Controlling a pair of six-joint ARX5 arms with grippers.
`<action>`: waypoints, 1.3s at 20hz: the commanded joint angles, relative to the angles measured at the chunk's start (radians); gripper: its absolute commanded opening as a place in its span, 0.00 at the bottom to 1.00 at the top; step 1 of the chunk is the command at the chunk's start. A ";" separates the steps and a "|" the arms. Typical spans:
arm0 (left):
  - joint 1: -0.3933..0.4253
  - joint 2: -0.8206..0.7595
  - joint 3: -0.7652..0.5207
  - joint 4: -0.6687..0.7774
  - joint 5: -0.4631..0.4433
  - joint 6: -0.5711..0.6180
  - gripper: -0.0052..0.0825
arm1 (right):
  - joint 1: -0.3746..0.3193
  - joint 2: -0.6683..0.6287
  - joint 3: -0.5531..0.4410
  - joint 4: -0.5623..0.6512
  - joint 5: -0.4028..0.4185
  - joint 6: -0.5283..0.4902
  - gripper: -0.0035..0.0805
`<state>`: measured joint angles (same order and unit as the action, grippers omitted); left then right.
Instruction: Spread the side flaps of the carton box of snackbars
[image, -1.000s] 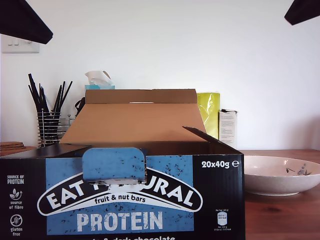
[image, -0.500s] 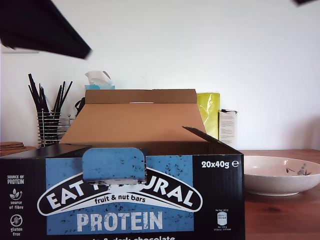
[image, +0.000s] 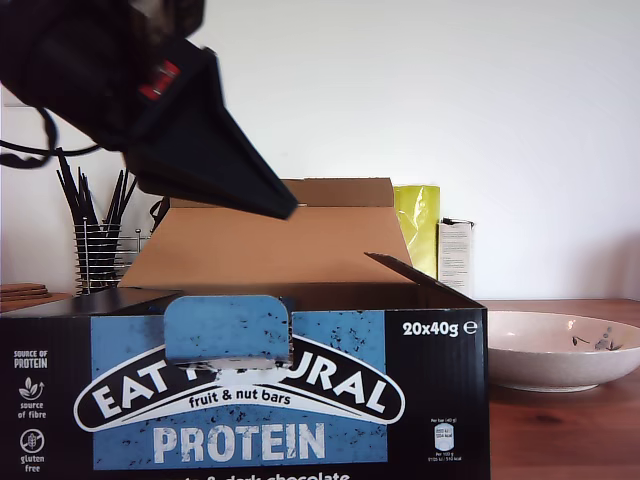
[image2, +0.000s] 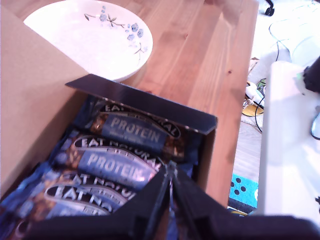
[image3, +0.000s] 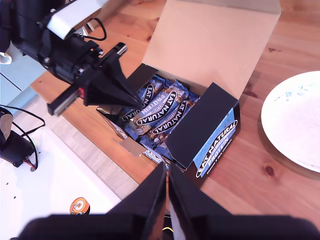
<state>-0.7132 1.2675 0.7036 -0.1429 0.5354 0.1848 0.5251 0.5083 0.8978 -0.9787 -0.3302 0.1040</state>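
The carton box of snackbars (image: 240, 400) stands open at the front of the exterior view, black and blue, with its wide brown lid (image: 270, 245) raised behind. One side flap (image: 415, 272) at the bowl end slants up and inward; it leans over the wrapped bars (image2: 125, 160) as a black panel (image2: 145, 102) (image3: 200, 125). The other side flap (image: 85, 298) lies low at the exterior view's left. My first gripper (image: 285, 208) (image2: 170, 169) is shut, empty, just above the box's open top. My second gripper (image3: 167, 175) is shut, high above the box, holding nothing.
A white flowered bowl (image: 560, 350) (image3: 300, 120) sits beside the box at the exterior view's right. Behind the box are a wire holder of black sticks (image: 95, 235), a tissue box (image: 198, 160), a yellow-green packet (image: 418, 225) and a white carton (image: 455, 255). The table edge (image2: 235, 150) runs near the box.
My first arm swept down from the exterior view's upper left corner to just over the box. The arm at the upper right corner went out of view. The flaps have not moved.
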 joint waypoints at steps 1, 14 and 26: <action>-0.018 0.038 -0.002 0.035 -0.026 0.007 0.03 | 0.001 -0.003 0.001 -0.005 0.001 -0.010 0.03; -0.102 0.235 0.008 0.270 -0.140 -0.002 0.03 | 0.001 -0.030 0.122 -0.100 0.029 -0.063 0.03; -0.167 0.316 0.107 0.410 -0.161 -0.050 0.03 | 0.002 -0.030 0.133 -0.135 0.029 -0.119 0.03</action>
<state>-0.8749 1.5330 0.8024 0.2558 0.3725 0.1432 0.5251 0.4816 1.0321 -1.1168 -0.3008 -0.0055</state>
